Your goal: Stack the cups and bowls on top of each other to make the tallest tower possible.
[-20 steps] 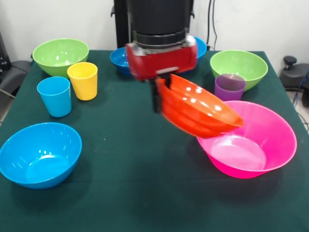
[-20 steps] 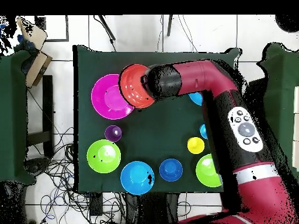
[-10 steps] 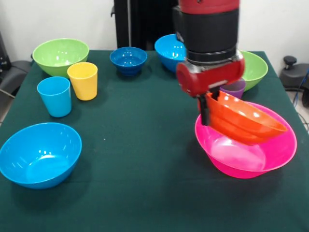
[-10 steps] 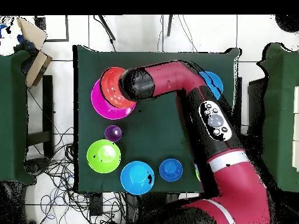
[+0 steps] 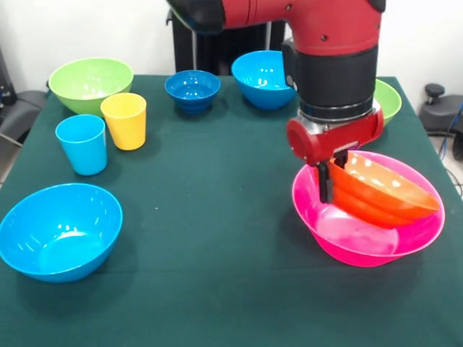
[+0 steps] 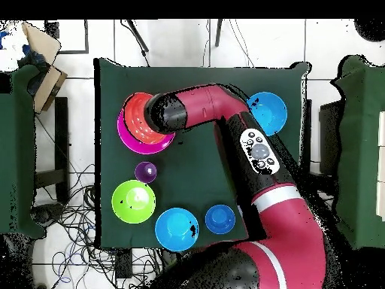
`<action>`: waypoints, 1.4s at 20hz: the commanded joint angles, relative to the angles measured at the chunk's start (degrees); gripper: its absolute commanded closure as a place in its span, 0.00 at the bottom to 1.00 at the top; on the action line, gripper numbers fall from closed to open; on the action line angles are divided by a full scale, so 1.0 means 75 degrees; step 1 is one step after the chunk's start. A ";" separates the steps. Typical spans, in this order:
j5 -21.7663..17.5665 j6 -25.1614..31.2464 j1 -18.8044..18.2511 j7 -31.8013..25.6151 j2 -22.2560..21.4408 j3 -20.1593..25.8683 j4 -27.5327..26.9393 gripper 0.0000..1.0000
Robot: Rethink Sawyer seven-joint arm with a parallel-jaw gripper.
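Arm: red and black, smooth casing, comes down from the top of the front view to the pink bowl; in the overhead view it bends across the table from the bottom.
Gripper (image 5: 329, 173): jaws closed on the near-left rim of the orange bowl; one dark finger (image 5: 325, 182) shows outside the rim.
Orange bowl (image 5: 387, 191): glossy round plastic, tilted, its lower side inside the pink bowl; whether it rests on the pink bowl's floor cannot be told. Overhead, it (image 6: 140, 114) lies over the pink bowl's upper part.
Pink bowl (image 5: 362, 249): large, glossy, flared wall, upright on the cloth at the front view's right; overhead point (image 6: 131, 139).
Purple cup (image 6: 146, 171): translucent, seen only overhead, between the pink bowl and a lime green bowl (image 6: 133, 201).
Second lime green bowl (image 5: 90, 83): far left corner, empty.
Yellow cup (image 5: 124, 120): smooth tumbler, upright, just beside the light blue cup (image 5: 82, 143).
Bright blue bowls: one near left (image 5: 58, 230), one far centre (image 5: 262, 78), both upright and glossy.
Dark-blue footed bowl (image 5: 192, 90): small, far side, standing alone.
Table (image 5: 210, 238): covered in matt dark green cloth.
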 commanded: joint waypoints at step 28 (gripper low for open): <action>0.1100 0.1262 0.0051 0.0244 0.0058 -0.0640 -0.0671 0.00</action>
